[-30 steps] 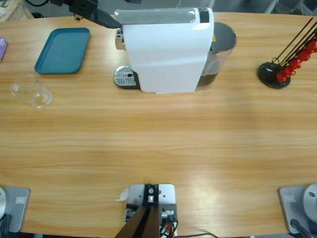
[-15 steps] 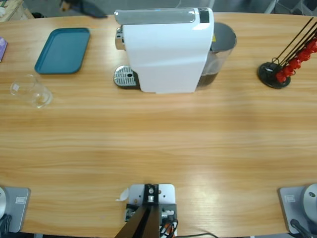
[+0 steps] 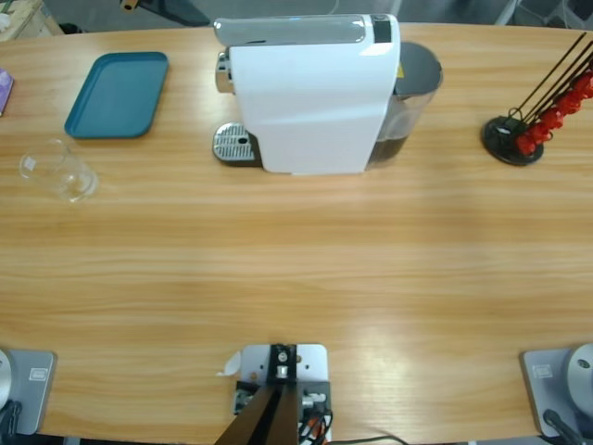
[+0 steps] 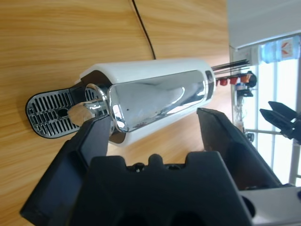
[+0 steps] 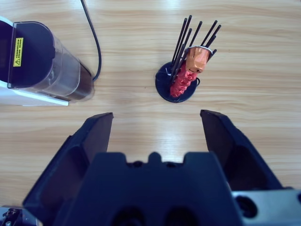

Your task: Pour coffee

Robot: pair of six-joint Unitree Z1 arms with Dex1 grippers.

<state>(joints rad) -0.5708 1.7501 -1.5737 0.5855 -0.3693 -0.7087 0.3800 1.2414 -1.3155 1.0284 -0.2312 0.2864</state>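
Note:
No coffee shows in any view. The white coffee machine [image 3: 310, 93] stands at the back middle of the table, its drip tray [image 3: 233, 144] bare. In the left wrist view my left gripper [image 4: 153, 134] hangs open above the machine's chrome lid [image 4: 155, 99], and nothing is between its jaws. An empty clear glass [image 3: 57, 170] stands at the table's left, far from the machine. High over the right end of the table, my right gripper [image 5: 155, 125] is open and holds nothing. Only a dark part of an arm [image 3: 176, 11] shows at the high view's top edge.
A teal tray [image 3: 119, 93] lies at the back left. A black wire rack with red capsules [image 3: 533, 120] stands at the right, also seen below the right gripper as the rack [image 5: 181, 80]. The smoky grey tank [image 5: 44, 63] sits on the machine's right end, with a black cable behind it.
The dark arm near the machine's top left corner has drawn back toward the top edge of the high view. Nothing on the table has moved.

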